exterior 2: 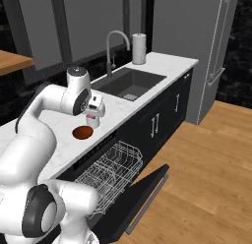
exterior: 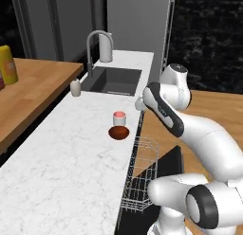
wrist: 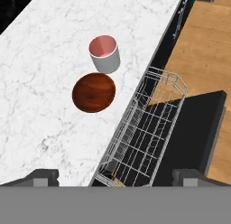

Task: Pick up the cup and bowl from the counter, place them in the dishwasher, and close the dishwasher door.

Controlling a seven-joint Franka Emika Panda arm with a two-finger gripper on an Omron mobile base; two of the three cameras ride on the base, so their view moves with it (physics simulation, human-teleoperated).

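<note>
The pale cup (wrist: 104,53) with a salmon-red inside stands upright on the white marble counter (wrist: 40,110). The dark reddish-brown bowl (wrist: 94,92) sits right beside it, nearer the hand. My gripper (wrist: 116,175) hovers high above the counter's front edge, open, with its fingertips (wrist: 43,175) far apart and nothing between them. The dishwasher is open below the counter: its wire rack (wrist: 144,133) is pulled out over the lowered dark door (wrist: 198,128). From the base, cup (exterior: 119,118) and bowl (exterior: 119,132) lie near the front edge; the hand partly covers the cup (exterior 2: 92,123).
A sink (exterior: 114,80) with a curved faucet (exterior: 97,40) lies farther along the counter, a small soap bottle (exterior: 75,87) beside it. A paper towel roll (exterior 2: 139,48) stands behind the sink. A wooden shelf (exterior: 33,87) holds a yellow bottle (exterior: 8,63). A tall fridge (exterior 2: 211,41) ends the run.
</note>
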